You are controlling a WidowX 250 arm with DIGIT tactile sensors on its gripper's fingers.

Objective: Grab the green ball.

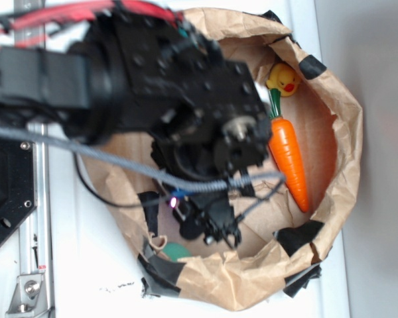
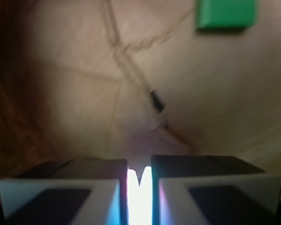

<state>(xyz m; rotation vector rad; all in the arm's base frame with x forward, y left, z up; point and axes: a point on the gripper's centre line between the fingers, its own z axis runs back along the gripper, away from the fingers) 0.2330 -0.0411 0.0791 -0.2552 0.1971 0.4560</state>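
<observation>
Green and round, the small smooth ball (image 1: 178,251) lies ungrasped by the bag's edge; our black gripper (image 2: 139,180), nearly closed and empty, must open and reach it.

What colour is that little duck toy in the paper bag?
Yellow, with an orange-red beak; the duck shows best in the exterior view.

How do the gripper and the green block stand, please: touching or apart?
Apart. The wrist view shows the gripper at the bottom edge and the green block near the top right corner, with bare brown paper between them.
</observation>
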